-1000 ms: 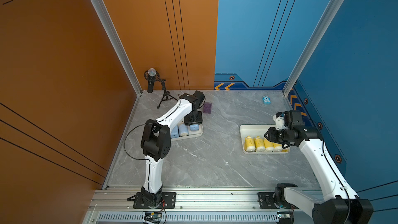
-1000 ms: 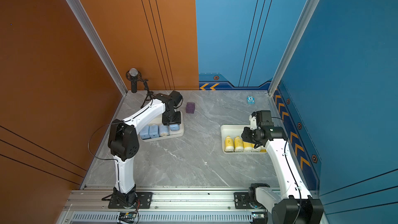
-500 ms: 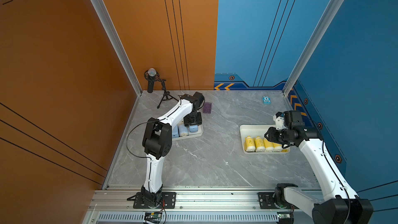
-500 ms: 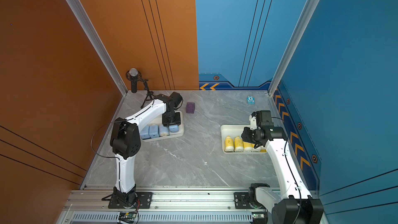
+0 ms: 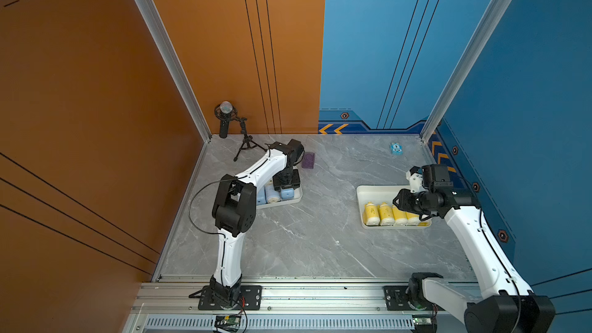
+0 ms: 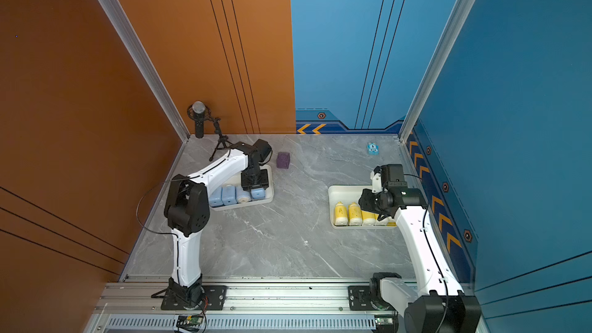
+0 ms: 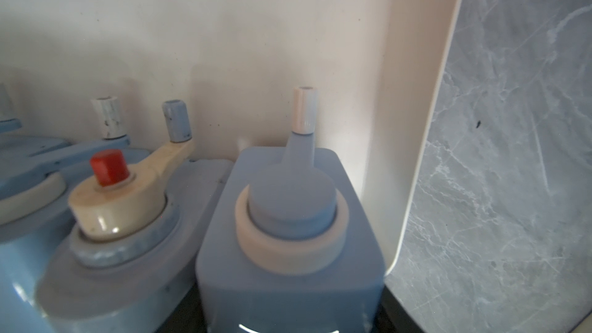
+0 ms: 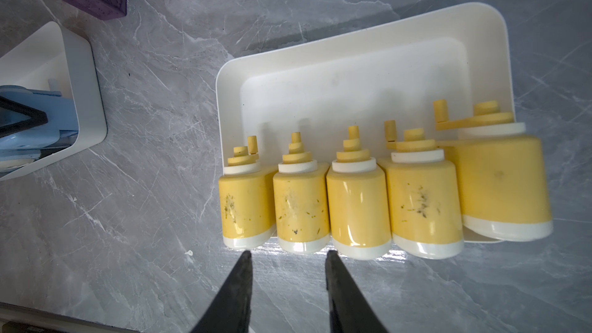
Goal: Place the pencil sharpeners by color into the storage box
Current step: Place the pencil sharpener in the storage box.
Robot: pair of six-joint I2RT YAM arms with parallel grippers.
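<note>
We grip the blue sharpener in the left gripper, seating it by colour; the right gripper is half-open, empty.

A microphone on a small black tripod stands in the back corner of the grey marble-patterned table, against the orange wall. A dark purple block sits near the back, well apart from a small blue box with a cartoon face beside the blue wall. A metal rail runs along the front edge.
</note>
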